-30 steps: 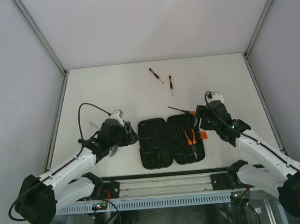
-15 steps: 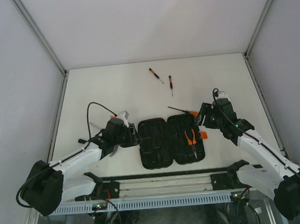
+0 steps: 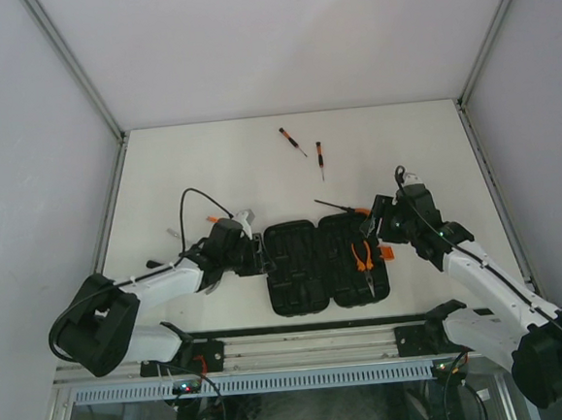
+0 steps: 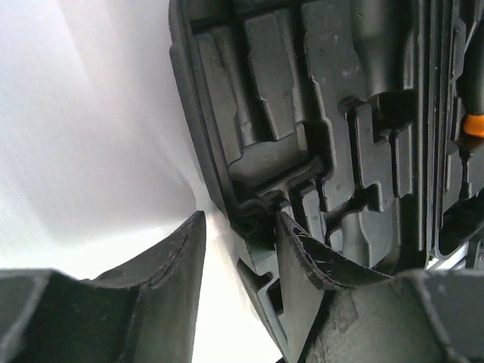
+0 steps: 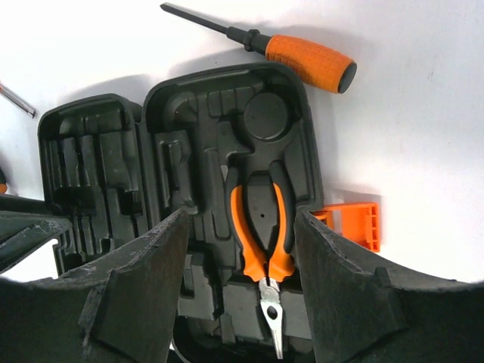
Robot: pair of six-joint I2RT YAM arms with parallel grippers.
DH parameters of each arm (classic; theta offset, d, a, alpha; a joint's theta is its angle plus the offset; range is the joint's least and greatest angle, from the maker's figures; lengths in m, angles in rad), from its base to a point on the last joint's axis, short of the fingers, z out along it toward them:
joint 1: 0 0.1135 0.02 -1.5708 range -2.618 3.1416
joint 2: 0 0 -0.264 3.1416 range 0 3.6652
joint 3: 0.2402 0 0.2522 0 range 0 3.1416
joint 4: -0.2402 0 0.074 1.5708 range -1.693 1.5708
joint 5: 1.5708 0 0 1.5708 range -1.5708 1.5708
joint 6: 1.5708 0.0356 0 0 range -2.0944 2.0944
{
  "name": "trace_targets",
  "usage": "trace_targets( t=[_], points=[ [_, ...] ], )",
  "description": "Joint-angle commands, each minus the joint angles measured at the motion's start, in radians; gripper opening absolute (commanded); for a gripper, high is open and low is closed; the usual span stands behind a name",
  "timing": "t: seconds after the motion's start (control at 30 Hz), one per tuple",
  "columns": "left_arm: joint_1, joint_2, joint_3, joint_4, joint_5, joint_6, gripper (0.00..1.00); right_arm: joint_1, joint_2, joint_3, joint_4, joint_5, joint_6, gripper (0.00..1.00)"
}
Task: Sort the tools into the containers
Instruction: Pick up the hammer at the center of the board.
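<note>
The case point(image 3: 326, 263) lies open and flat at 6 o'clock on the bench point(image 3: 200, 168), both halves face up, so its moulded slots can take tools from above; the left fingers point(image 3: 256, 254) sit at its 9 o'clock edge, partly open, one outside on the bench and one inside the shell with the rim between them; a sliver of bench shows beside the rim, so they straddle it rather than clamp it, likely to steady or nudge the case. The right fingers point(image 3: 373, 228) hang over the right half, spread wide and holding nothing; the wrist view looks down between them onto the pliers point(image 5: 261, 234), bedded in their slot with the nose toward 6 o'clock. The latch point(image 5: 355, 224) juts out undone at the case's 3 o'clock edge. The big screwdriver point(image 5: 302, 57) lies on the bench just off the case's 1 o'clock corner, near those fingers, so it is probably next; the sorting looks barely begun.

Counted: one case of two halves; one pair of pliers; three screwdrivers, namely the big one, a thin screwdriver point(image 3: 292, 141) and a second thin screwdriver point(image 3: 320, 158), both well apart from the case at 12 o'clock; a thin metal shaft point(image 5: 17, 100) peeks in at the case's 10 o'clock side, and I cannot tell which tool it is; no hammer shows.
</note>
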Motion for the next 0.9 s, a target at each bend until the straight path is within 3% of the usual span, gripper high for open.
trace_targets(
  t=[0.0,0.4,0.87],
  points=[
    [-0.039,0.043,0.059,0.015,0.022,0.035,0.46,-0.006,0.002,0.004,0.021,-0.014,-0.006,0.57],
    [-0.04,-0.125,0.121,-0.15,-0.137,0.058,0.56,-0.038,-0.005,0.019,0.03,0.007,0.006,0.61],
    [0.031,-0.418,0.094,-0.295,-0.294,0.04,0.57,-0.052,-0.016,0.033,0.02,-0.007,0.041,0.61]
  ],
)
